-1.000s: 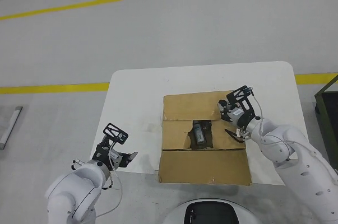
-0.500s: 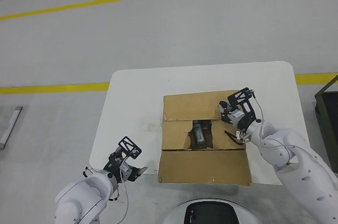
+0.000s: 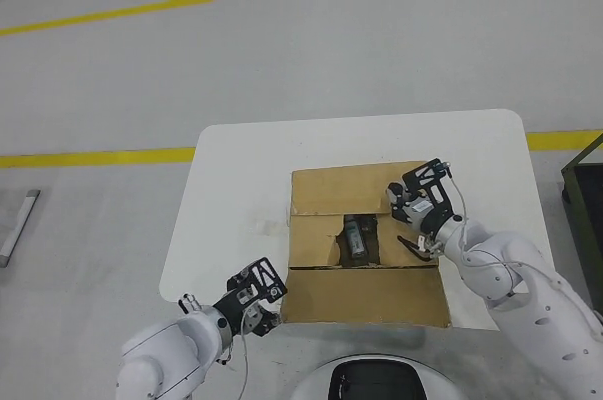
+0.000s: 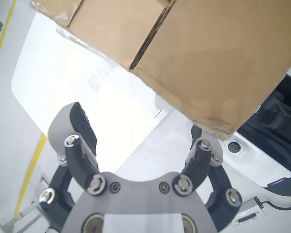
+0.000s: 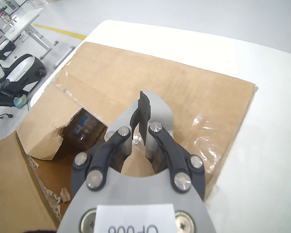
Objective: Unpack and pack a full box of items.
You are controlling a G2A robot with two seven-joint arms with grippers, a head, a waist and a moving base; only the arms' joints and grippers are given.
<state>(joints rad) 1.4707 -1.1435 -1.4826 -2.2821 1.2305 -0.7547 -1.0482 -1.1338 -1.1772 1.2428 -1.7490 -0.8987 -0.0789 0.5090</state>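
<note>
A brown cardboard box [image 3: 366,245] lies on the white table [image 3: 241,190] with its outer flaps spread flat. A bottle [image 3: 356,238] shows through the gap between the torn inner flaps, and it is also in the right wrist view as the bottle [image 5: 83,128]. My right gripper [image 3: 418,243] hangs over the right inner flap, fingers [image 5: 143,107] shut; I cannot tell if they pinch cardboard. My left gripper [image 4: 140,132] is open beside the near flap's left corner [image 4: 215,129], which juts past the table edge. From above, the left gripper [image 3: 258,300] sits just left of that flap.
The table's left half [image 3: 231,220] and its far strip are bare. A dark green cart [image 3: 593,215] stands off the table's right side. A grey bar [image 3: 16,228] lies on the floor at the left, near a yellow floor line [image 3: 81,158].
My left arm has swung right along the table's near edge, up to the box's near-left corner. The right gripper has stayed in place over the box.
</note>
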